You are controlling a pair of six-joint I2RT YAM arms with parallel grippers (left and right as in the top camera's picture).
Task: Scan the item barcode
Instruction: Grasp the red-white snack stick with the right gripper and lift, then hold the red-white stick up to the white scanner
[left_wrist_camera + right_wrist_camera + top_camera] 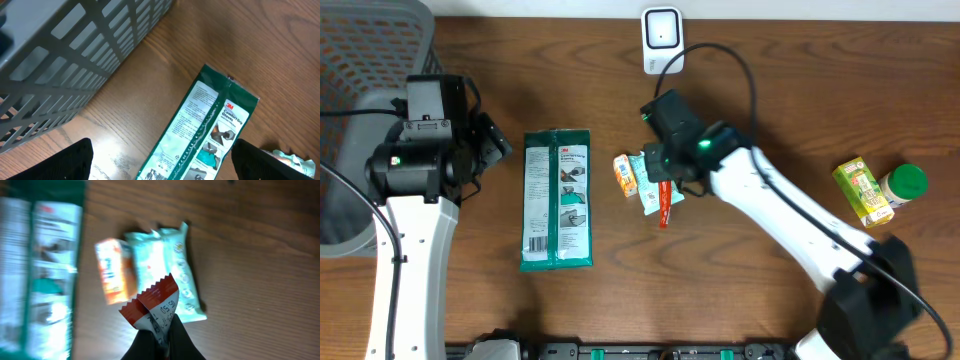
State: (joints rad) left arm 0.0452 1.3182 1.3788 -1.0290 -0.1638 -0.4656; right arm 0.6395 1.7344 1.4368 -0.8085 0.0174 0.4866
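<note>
right gripper (pixel 161 332): closed on red-white sachet (pixel 152 302), whose lower end is hidden between the fingers, print blurred | sachet: right of green glove pack (pixel 556 200), overlapping pale packet (pixel 172 270) | left gripper (pixel 162 167): spread wide, left of green glove pack, fingertips cut off

Red sachet (pixel 155 296) (serrated edge) in right pincer (pixel 161 328)

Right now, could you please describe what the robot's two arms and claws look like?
The left arm and right arm have white links and black joint housings. A green light glows on the right wrist, trailing a black cable. The left claw and right claw are black.
</note>
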